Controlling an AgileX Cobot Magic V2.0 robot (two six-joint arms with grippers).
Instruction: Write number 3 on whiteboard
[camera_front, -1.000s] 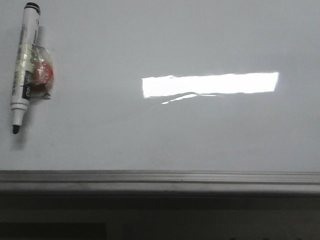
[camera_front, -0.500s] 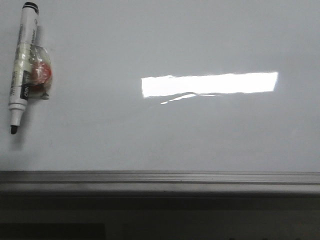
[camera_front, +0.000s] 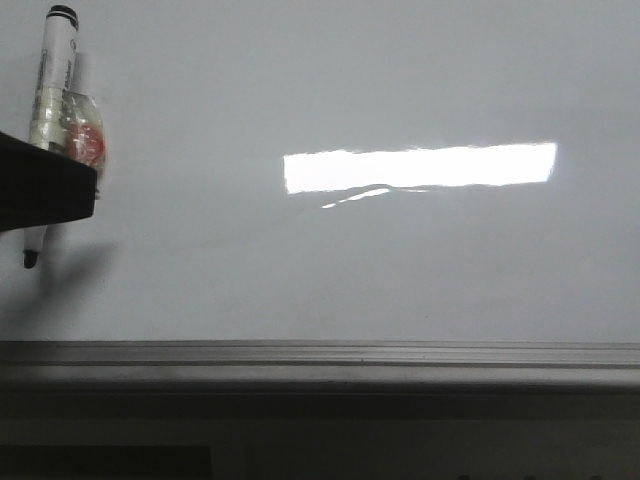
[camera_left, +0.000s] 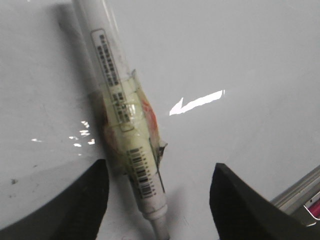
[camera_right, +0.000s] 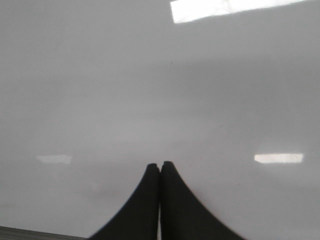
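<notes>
The whiteboard (camera_front: 330, 270) is glossy pale grey-white and fills the front view; no number 3 shows on it. A white marker pen (camera_front: 50, 90) with a black tip and a taped-on red and clear wad lies at its far left. My left gripper (camera_left: 157, 200) is open over the pen (camera_left: 127, 130), one finger on each side of the pen's tip end, not touching it. A dark part of that arm (camera_front: 45, 190) covers the pen's lower body in the front view. My right gripper (camera_right: 160, 167) is shut and empty over bare board.
A grey metal ledge (camera_front: 320, 355) runs along the board's lower edge; it also shows in the left wrist view (camera_left: 300, 192). A bright rectangular glare patch (camera_front: 420, 168) lies on the board's middle.
The left arm has come into the front view from the left edge and now covers the pen's lower body. The pen itself has barely moved.
</notes>
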